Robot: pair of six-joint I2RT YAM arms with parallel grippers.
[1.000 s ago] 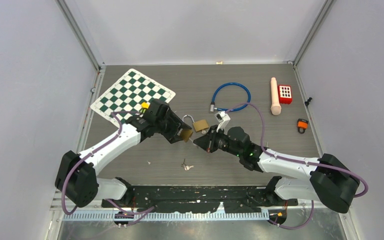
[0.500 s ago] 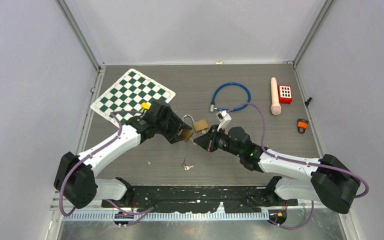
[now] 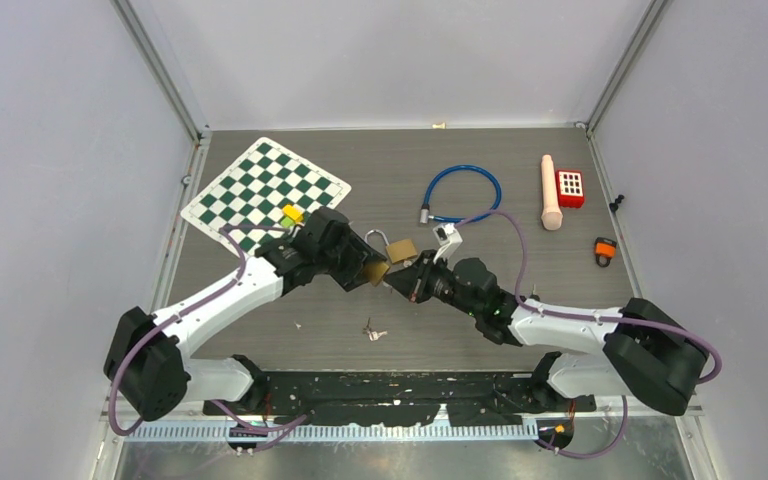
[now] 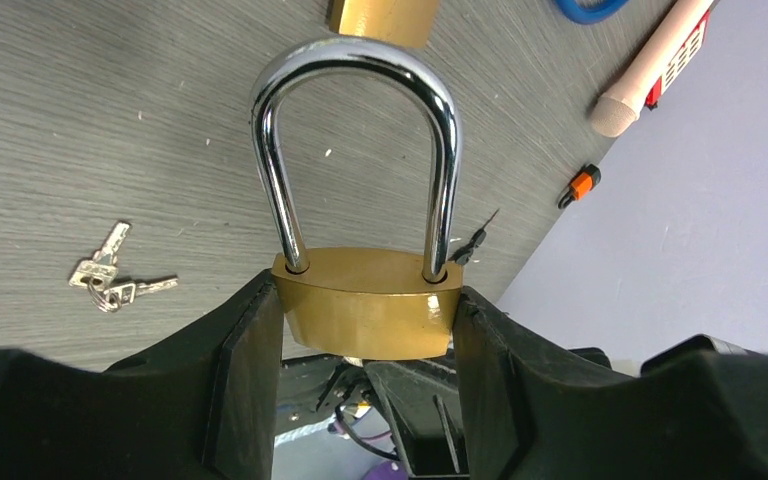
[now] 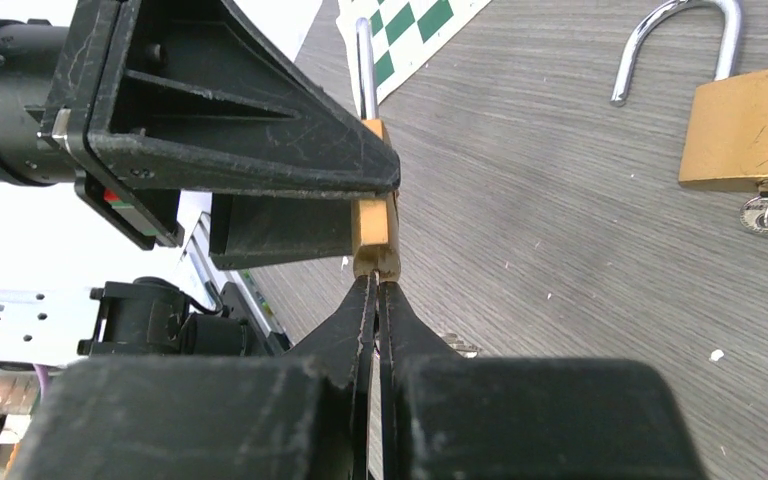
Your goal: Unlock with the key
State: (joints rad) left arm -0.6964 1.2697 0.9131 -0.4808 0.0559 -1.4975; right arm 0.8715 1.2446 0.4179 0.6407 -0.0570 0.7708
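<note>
A brass padlock (image 4: 365,310) with its steel shackle (image 4: 355,60) seated in both holes is held above the table, my left gripper (image 4: 365,322) shut on its body. In the overhead view this padlock (image 3: 373,268) sits mid-table between the two arms. My right gripper (image 5: 378,285) is shut, its tips pressed against the underside of the padlock (image 5: 373,230). The key is pinched between those fingers and almost wholly hidden; only a glint of metal shows under the lock body.
A second brass padlock (image 3: 401,250) lies open on the table with keys in it. A loose key bunch (image 3: 373,331) lies nearer the bases. Chessboard (image 3: 263,189) at the back left, blue cable loop (image 3: 463,190), beige cylinder (image 3: 551,192), red block (image 3: 570,187), small orange item (image 3: 605,249).
Both arms have barely moved, the right gripper's tips still tight up under the held padlock. Both grips are unchanged.
</note>
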